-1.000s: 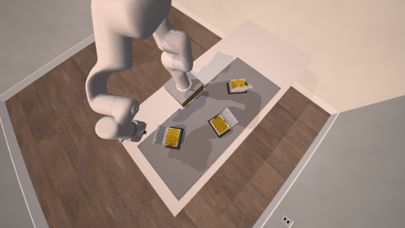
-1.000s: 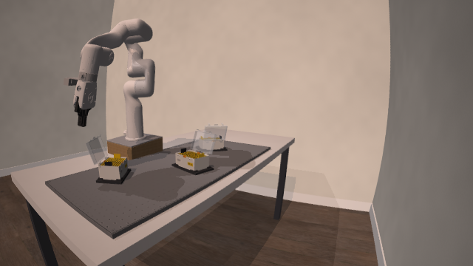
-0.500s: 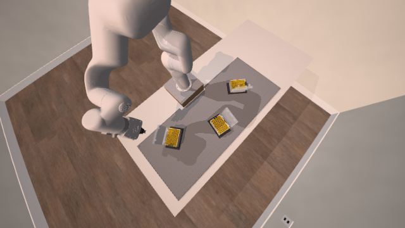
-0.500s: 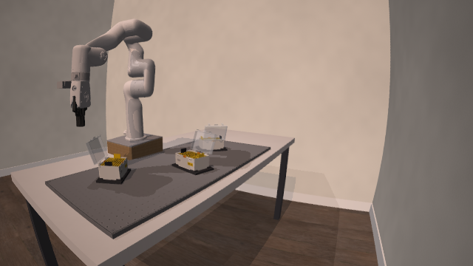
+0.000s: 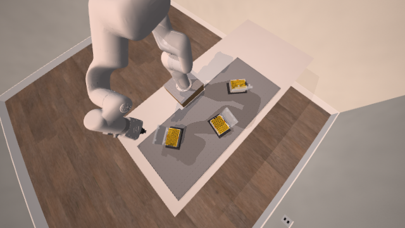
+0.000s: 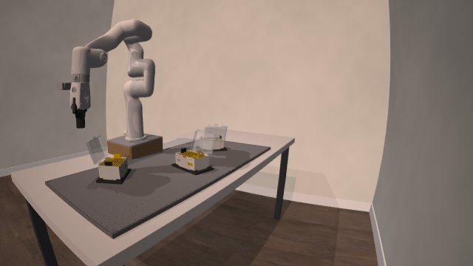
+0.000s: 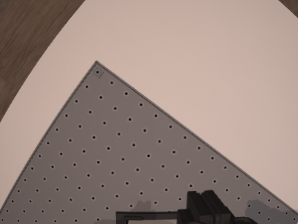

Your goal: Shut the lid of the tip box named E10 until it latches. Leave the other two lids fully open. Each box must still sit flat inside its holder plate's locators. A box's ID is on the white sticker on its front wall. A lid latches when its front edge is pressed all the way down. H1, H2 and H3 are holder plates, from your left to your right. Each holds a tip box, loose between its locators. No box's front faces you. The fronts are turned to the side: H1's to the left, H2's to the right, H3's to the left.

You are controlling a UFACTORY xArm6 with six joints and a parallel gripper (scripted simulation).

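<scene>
Three white tip boxes with yellow tips stand on dark holder plates on the grey perforated board [image 5: 190, 164] [image 6: 111, 207] [image 7: 87, 163]. All three clear lids stand open. The left box [image 5: 173, 137] [image 6: 112, 168] has its lid [image 5: 158, 134] [image 6: 97, 148] on the arm's side. The middle box [image 5: 219, 124] [image 6: 192, 160] and the far box [image 5: 238, 84] [image 6: 218, 144] stand further along. I cannot read any ID sticker. My gripper [image 5: 143, 130] [image 6: 80, 125] [image 7: 198, 211] is shut and empty. It points down, high above the table's end, just beyond the left box's lid.
The arm's base block [image 5: 185, 90] [image 6: 134, 145] stands on the pale table [image 5: 259, 41] [image 6: 259, 142] [image 7: 200, 50] behind the board. The table's end edge and the wooden floor [image 5: 63, 177] lie below the gripper.
</scene>
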